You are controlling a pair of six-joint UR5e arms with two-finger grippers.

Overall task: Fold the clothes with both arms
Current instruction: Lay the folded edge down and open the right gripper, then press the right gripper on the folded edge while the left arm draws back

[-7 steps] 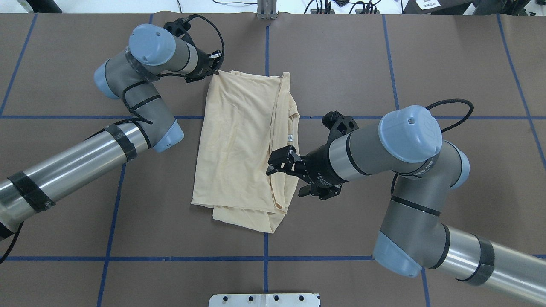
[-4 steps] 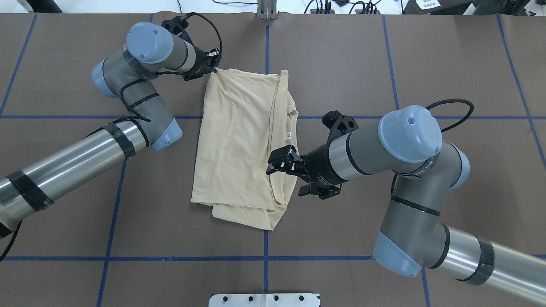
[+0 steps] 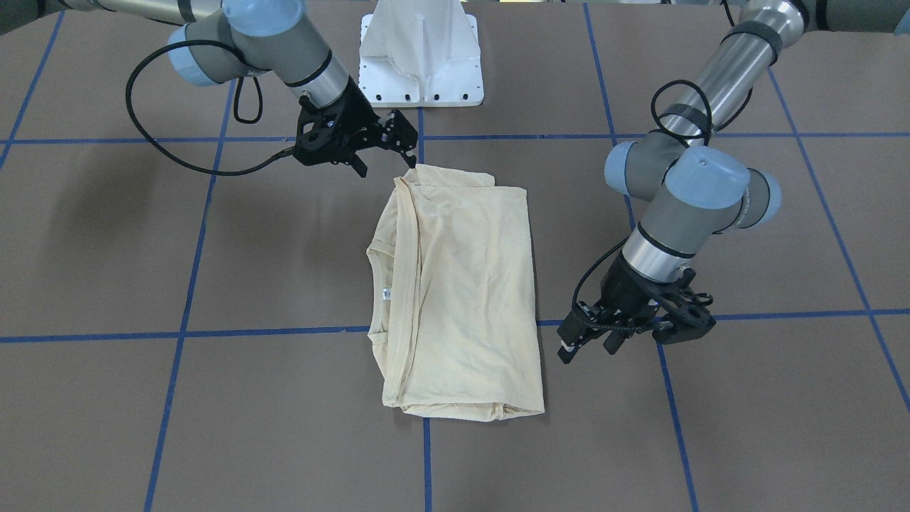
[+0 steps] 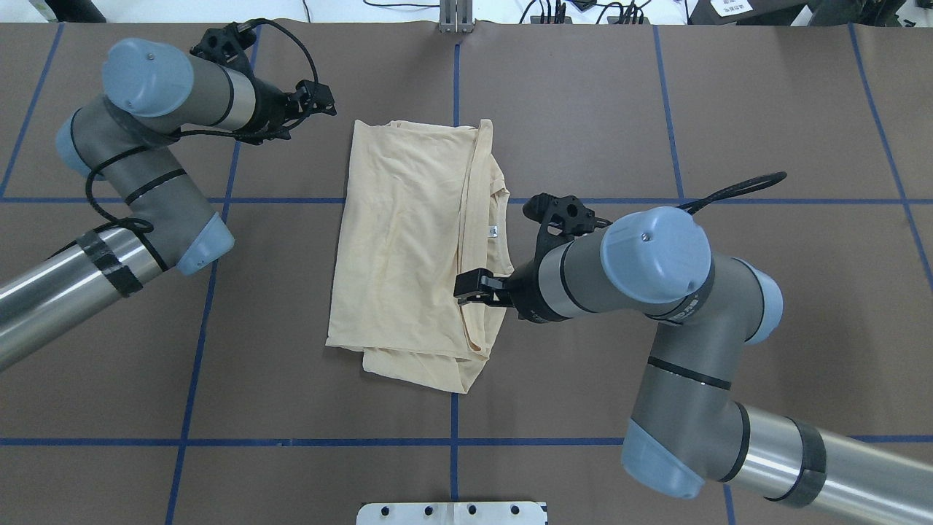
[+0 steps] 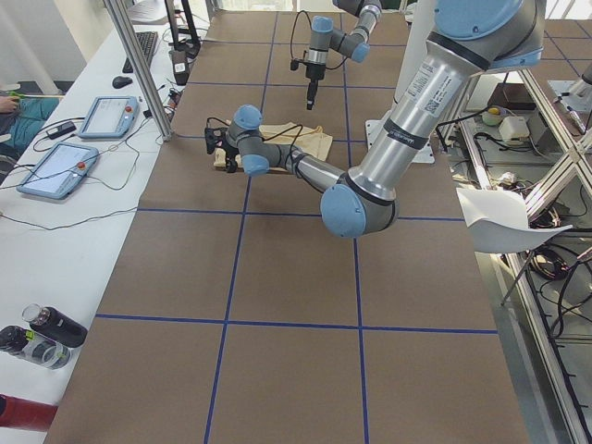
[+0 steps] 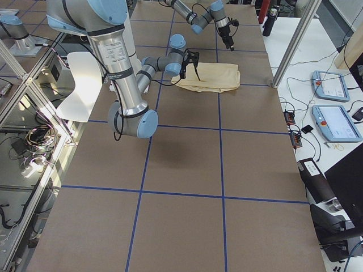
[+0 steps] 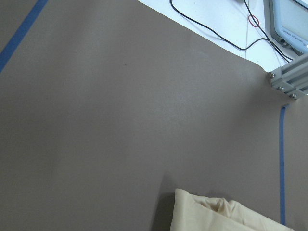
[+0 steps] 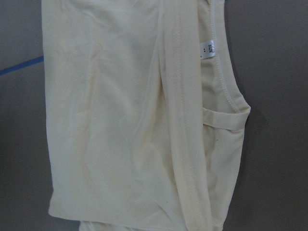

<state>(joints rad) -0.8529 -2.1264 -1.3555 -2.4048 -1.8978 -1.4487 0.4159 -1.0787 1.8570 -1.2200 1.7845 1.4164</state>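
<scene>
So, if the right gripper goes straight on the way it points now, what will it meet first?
Most likely the T-shirt, its folded edge just ahead of the right gripper; the height is unclear.

T-shirt (image 4: pixel 408 240) showing plain pale cream-yellow, neck label (image 4: pixel 493 232) showing white, table (image 4: pixel 765 109) showing brown with a blue line grid (image 4: pixel 583 442), left arm (image 4: pixel 157 197) and right arm (image 4: pixel 685 379) showing grey with light-blue caps (image 4: pixel 656 255).
</scene>
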